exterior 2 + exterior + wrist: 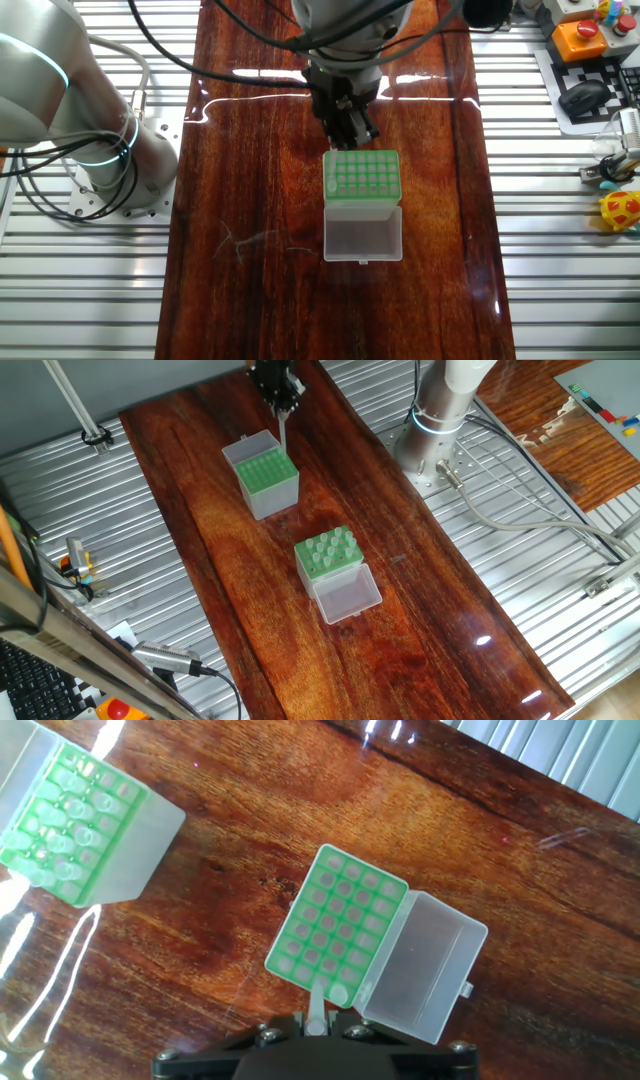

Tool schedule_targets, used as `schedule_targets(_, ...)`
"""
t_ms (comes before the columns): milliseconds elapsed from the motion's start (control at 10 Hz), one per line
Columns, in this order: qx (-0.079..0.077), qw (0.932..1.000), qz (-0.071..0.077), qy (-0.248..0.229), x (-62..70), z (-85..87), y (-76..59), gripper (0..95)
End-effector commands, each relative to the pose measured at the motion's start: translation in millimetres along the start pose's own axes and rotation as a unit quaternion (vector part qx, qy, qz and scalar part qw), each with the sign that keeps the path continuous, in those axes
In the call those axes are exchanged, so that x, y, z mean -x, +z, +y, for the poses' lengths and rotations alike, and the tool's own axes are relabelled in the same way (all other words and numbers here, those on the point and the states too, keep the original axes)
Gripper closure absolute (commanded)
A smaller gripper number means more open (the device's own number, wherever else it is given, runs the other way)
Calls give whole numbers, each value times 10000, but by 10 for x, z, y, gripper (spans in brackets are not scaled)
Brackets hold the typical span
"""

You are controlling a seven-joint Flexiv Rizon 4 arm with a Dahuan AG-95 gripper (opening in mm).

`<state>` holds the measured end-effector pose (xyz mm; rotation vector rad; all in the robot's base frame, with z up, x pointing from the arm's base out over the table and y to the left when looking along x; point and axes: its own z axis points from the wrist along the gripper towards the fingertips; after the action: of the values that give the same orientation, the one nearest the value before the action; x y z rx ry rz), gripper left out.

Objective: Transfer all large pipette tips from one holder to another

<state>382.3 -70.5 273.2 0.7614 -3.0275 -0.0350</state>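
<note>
Gripper point(316, 1032) clamped on large pipette tip point(318, 1010) | hand view only: above grey box point(336, 930) corner hole, seemingly.

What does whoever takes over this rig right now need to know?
End effector: shut on one large pipette tip, held point-down over the far edge of the grey-sided holder.
Whitish holder: lid open, a cluster of remaining tips standing in its green rack.
The two holders sit apart on the wooden table; the grey-sided one also has its lid open.
Done: in the hand view the grey-sided rack looks mostly empty; I cannot tell whether any tip is seated.
Left: seat the held tip, then move the rest across.
</note>
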Motion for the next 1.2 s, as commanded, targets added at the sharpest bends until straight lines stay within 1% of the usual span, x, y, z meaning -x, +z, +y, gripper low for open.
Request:
schedule_targets(100, -9, 10000, 6, -43, 31, -15, 61, 950)
schedule_targets(500, -2, 9998, -5, -188, 66, -97, 327, 950)
schedule_targets(600, 2, 9996, -7, -295, 70, -107, 384, 570)
schedule_targets(800, -4, 9994, -13, -335, 72, -108, 394, 570)
schedule_targets(900, 12, 9994, -57, -332, 79, -105, 399, 570)
schedule_targets(1000, 25, 9997, -106, -230, 115, -83, 415, 570)
schedule_targets(1100, 30, 9998, -122, -157, 157, -54, 425, 570)
schedule_targets(1200, 26, 9999, -155, 58, 349, 105, 426, 570)
